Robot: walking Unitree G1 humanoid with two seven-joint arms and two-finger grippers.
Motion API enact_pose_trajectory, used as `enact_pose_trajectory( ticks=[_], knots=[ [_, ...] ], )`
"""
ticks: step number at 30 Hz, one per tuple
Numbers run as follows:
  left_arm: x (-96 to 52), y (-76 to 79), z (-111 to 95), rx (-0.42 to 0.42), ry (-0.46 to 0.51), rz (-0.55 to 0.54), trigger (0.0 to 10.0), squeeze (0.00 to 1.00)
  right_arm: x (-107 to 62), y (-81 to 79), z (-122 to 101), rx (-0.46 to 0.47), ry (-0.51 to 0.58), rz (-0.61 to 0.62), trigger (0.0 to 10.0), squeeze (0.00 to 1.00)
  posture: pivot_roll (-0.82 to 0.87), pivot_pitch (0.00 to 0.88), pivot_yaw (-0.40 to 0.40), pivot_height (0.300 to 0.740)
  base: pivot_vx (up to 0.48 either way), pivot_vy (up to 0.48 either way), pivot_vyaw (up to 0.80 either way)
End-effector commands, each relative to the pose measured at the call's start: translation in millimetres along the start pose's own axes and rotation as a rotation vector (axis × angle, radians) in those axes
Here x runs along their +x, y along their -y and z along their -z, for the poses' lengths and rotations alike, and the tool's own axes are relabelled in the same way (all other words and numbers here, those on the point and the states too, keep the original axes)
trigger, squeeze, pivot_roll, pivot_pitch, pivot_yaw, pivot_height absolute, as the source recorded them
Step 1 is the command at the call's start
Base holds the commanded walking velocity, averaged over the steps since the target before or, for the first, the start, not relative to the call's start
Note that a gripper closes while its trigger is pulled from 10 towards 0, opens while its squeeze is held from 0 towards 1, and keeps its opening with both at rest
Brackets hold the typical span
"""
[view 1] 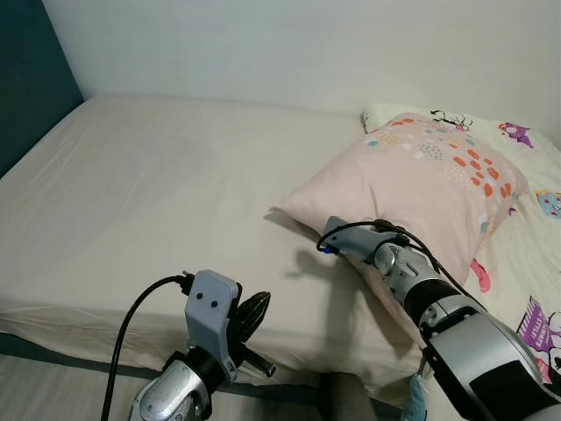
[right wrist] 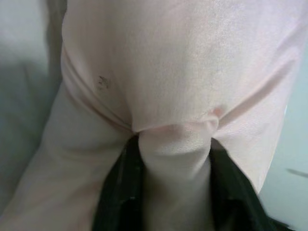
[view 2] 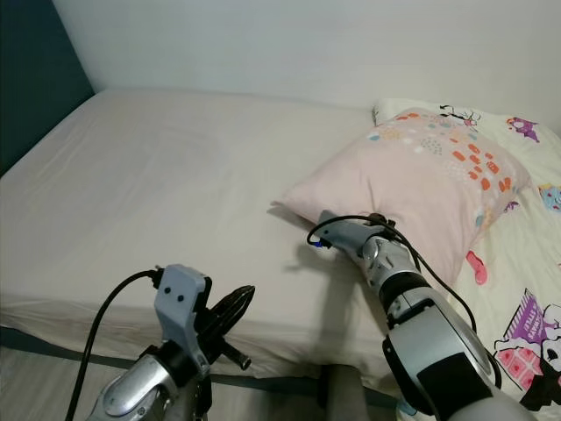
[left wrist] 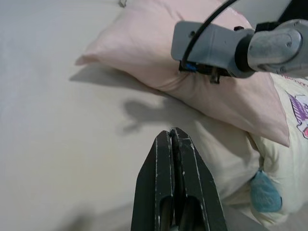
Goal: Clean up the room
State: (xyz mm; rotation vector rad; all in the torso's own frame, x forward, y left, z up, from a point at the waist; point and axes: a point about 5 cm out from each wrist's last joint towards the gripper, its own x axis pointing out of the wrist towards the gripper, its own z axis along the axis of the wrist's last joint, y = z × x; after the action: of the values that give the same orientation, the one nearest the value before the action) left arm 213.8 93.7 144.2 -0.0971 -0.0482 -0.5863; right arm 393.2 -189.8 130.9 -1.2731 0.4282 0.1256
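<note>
One pink pillow (view 1: 421, 189) fold sits pinched in the right tool (right wrist: 175, 159).

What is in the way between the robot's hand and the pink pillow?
Nothing is. The right gripper already pinches a fold of the pink pillow between its fingers, at the edge nearest the robot.

right gripper (right wrist: 175, 159): its fingertips are buried in a fold of the pink pillow (view 1: 429, 189), out of sight
pillow's near edge: hidden behind the right arm
blanket (view 1: 535, 263) beyond the fingers: cut off by the picture's edge
teal object (left wrist: 263, 190): too blurred to identify
</note>
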Motion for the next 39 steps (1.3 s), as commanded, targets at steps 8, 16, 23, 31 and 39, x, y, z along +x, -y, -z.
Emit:
enact_pose_trajectory(
  ticks=[8,16,23,31,39],
  knots=[
    [2.2,-9.3,4.8,0.013,-0.002,-0.037,10.0,0.00,0.2,6.8,14.6,0.163,-0.017,0.021,0.0,0.00,0.07,0.168,-0.090,0.600,0.000,0.000,0.00],
    [5.6,-17.4,3.0,0.023,0.012,-0.057,10.0,0.00,-2.9,8.5,-35.9,0.374,0.231,-0.103,0.0,0.00,0.06,0.142,-0.082,0.600,0.000,0.000,0.00],
    [7.5,-23.8,1.1,0.025,0.026,-0.068,10.0,0.00,-15.3,-2.0,-84.0,0.429,0.488,-0.333,0.0,0.00,0.05,0.121,-0.067,0.600,0.000,0.000,0.00],
    [12.1,-31.3,-1.9,0.033,0.045,-0.072,10.0,0.00,-38.8,-10.0,-131.1,0.398,0.760,-0.601,0.0,0.00,0.04,0.105,-0.063,0.600,0.000,0.000,0.00],
    [10.3,-42.4,-3.5,0.051,0.054,-0.118,10.0,0.00,-66.6,-7.3,-162.7,0.387,1.026,-0.855,0.0,0.00,0.04,0.097,-0.063,0.600,0.000,0.000,0.00]
  ],
)
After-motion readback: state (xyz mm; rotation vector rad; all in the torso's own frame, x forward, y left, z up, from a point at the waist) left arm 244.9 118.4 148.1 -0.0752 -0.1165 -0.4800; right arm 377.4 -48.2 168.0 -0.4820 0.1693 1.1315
